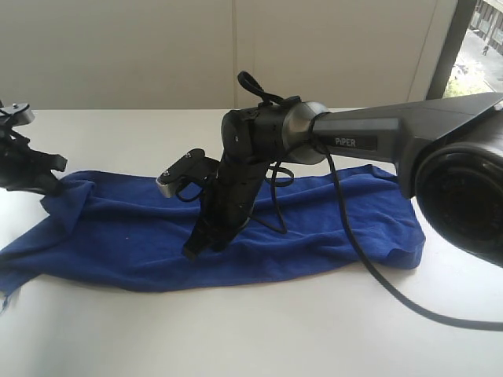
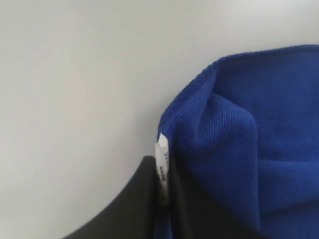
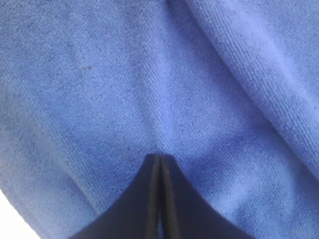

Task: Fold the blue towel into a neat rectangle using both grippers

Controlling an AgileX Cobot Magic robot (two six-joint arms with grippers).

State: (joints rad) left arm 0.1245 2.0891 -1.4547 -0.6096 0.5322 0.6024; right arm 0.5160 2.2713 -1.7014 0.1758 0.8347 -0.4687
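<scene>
The blue towel [image 1: 314,228] lies as a long rumpled strip across the white table [image 1: 251,330]. My left gripper [image 1: 35,177] is at the towel's far left corner. In the left wrist view this gripper [image 2: 164,172] is shut on the towel's [image 2: 259,149] edge, with the white label [image 2: 162,157] pinched between the black fingers. My right gripper [image 1: 193,250] reaches across from the right and points down onto the towel's middle left part. Its fingers are shut together at the tips [image 3: 159,158], which rest on the towel [image 3: 149,74] with no cloth visible between them.
The right arm's big dark body [image 1: 440,149] fills the right side of the exterior view. A black cable [image 1: 393,292] trails from it over the towel onto the table. A wall stands close behind the table's far edge. A window [image 1: 481,39] is at the top right.
</scene>
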